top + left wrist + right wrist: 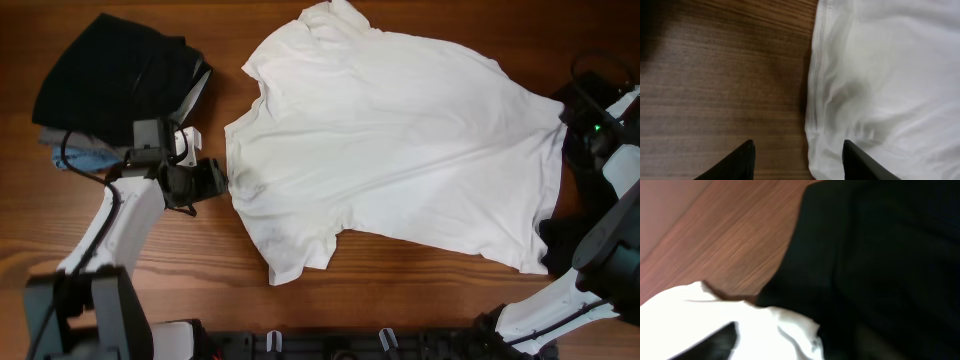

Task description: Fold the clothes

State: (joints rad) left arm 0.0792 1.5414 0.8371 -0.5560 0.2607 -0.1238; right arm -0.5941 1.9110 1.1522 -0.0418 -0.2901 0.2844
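Shirt: white T-shirt (pixel 400 150) spread flat and wrinkled, mid-worktop (pixel 300 300).
Left gripper (pixel 797 150): jaws apart, low at the shirt's left edge. One finger is over bare wood, the other over cloth. Nothing pinched.
Right gripper (pixel 572 118): at the shirt's right edge. Wrist view blurred, jaws wide apart, but cannot tell whether they are moving.
Black garment (pixel 880 255): loose, touching the shirt's right edge.
Folded dark pile (pixel 110 75): far left, apart from the shirt.
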